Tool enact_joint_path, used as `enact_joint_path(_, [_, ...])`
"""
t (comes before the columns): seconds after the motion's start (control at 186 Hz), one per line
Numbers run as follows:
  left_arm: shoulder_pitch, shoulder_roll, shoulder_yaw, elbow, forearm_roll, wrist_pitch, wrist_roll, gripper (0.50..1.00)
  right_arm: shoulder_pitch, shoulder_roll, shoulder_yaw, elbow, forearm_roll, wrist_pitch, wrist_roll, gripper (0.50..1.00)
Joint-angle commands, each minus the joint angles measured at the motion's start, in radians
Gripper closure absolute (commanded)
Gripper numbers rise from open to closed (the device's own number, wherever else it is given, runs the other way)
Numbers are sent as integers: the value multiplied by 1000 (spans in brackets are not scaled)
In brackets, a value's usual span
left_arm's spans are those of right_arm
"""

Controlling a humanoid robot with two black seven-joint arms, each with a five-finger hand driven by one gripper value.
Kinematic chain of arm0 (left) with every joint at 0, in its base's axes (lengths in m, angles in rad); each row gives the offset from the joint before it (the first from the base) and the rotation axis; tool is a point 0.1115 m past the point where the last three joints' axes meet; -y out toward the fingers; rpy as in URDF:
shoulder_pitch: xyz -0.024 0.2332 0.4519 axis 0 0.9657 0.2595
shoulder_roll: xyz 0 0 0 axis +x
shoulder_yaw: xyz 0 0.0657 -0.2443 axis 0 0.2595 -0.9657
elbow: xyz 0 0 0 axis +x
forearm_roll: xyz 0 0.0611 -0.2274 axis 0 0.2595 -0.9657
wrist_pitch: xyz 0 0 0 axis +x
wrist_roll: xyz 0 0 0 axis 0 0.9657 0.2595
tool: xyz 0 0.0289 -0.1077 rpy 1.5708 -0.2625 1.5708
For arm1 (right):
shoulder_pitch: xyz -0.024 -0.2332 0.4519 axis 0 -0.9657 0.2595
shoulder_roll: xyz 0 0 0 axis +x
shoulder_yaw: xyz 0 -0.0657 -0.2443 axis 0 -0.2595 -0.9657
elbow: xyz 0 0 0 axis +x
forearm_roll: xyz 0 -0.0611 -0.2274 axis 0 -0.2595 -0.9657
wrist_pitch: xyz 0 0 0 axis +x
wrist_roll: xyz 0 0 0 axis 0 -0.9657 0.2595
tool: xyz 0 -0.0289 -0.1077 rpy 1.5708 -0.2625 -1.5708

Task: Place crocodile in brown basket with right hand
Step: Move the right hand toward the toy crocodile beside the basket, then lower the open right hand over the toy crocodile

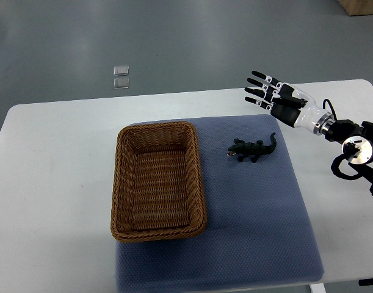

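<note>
A small dark green toy crocodile (252,149) lies on the blue mat (253,213), head toward the left and tail up to the right. To its left stands the brown wicker basket (124,183), with nothing inside. My right hand (268,91) hovers above and to the right of the crocodile, over the mat's far right corner. Its fingers are spread, pointing left, and hold nothing. The left arm does not show.
The mat covers the middle of a white table (52,183). Two small clear squares (121,76) lie on the grey floor beyond the table's far edge. My right forearm and wrist joint (357,149) sit over the table's right edge.
</note>
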Motion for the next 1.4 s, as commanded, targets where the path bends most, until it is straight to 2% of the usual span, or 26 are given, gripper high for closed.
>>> enact_joint_path(0.0, [0, 0, 1, -1, 0, 0, 0, 500, 1, -1, -1, 0, -2, 3, 0, 570])
enact_joint_path(0.402, [-2, 0, -2, -2, 2, -10, 0, 500, 7, 12, 1, -3, -31, -1, 5, 568])
enact_joint_path(0.52, [-2, 0, -1, -1, 0, -8, 0, 500, 9, 12, -1, -3, -124, 6, 10, 570])
enact_joint_path(0.767, [-3, 0, -2, -2, 0, -10, 0, 500, 56, 2, 2, -5, -514, -2, 145, 572])
enact_joint_path(0.928, [-3, 0, -2, -2, 0, -8, 0, 500, 93, -11, 1, -5, -657, 6, 224, 570])
enact_joint_path(1.078, [-3, 0, -2, -2, 0, -9, 0, 500, 118, -47, -6, -5, -784, 24, 324, 570])
enact_joint_path(1.239, [-2, 0, -2, -2, 0, -9, 0, 500, 147, -50, -12, -5, -968, 50, 384, 570])
enact_joint_path(1.394, [-3, 0, -2, -2, 0, -10, 0, 500, 165, -49, -16, -2, -1197, 39, 386, 570])
